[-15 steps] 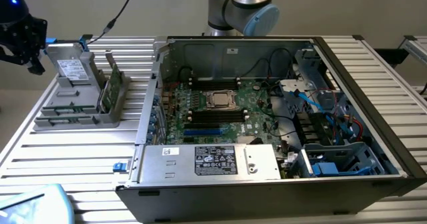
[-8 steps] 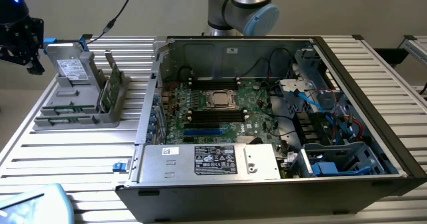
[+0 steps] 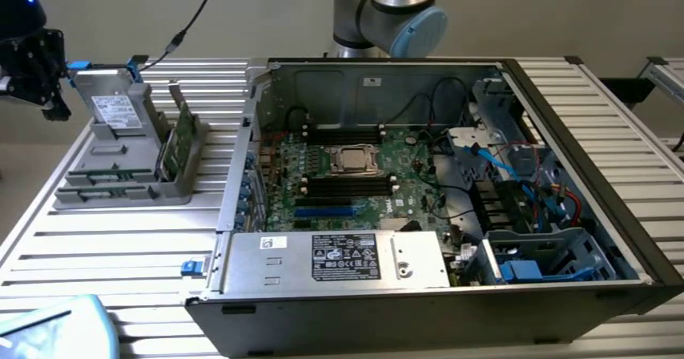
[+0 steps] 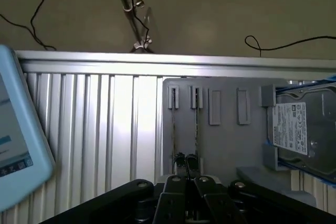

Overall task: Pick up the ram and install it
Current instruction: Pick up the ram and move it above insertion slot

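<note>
The ram [image 3: 166, 155], a low narrow green board, stands on edge in the grey rack [image 3: 118, 189] at the exterior view's left, beside a taller green card [image 3: 188, 128]. In the wrist view two thin board edges [image 4: 173, 129] sit in neighbouring rack slots; I cannot tell which is the ram. My gripper [image 3: 37, 69] hangs high above the rack at the exterior view's left. Its black fingers [image 4: 175, 184] are pressed together, shut on nothing, well above those two edges [image 4: 187, 176]. The open computer case [image 3: 598, 239] shows the motherboard's black memory slots [image 3: 344, 139].
A silver hard drive [image 3: 111, 110] with blue tabs stands at the rack's far end, also seen in the wrist view [image 4: 299, 129]. A light-blue tablet-like device [image 3: 54, 328] lies at the table's near corner. Cables and a power supply [image 3: 342, 256] crowd the case.
</note>
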You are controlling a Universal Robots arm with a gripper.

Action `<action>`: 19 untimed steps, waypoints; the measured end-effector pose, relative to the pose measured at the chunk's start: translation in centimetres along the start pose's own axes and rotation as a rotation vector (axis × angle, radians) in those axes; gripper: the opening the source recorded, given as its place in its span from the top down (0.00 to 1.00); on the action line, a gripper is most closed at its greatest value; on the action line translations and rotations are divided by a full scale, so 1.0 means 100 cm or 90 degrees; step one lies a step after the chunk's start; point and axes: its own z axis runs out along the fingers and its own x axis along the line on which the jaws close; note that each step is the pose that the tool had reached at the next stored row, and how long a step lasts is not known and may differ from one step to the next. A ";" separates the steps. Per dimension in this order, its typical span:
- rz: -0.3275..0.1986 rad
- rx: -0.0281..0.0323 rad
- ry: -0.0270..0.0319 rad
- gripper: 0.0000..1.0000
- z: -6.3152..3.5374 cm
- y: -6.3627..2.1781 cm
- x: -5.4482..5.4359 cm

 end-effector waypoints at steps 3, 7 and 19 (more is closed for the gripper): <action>-0.035 -0.0013 0.0024 0.89 0.0001 0.0000 0.000; -0.042 -0.0015 0.0032 0.89 0.0001 0.0000 0.000; -0.042 -0.0015 0.0032 0.88 0.0001 0.0000 0.000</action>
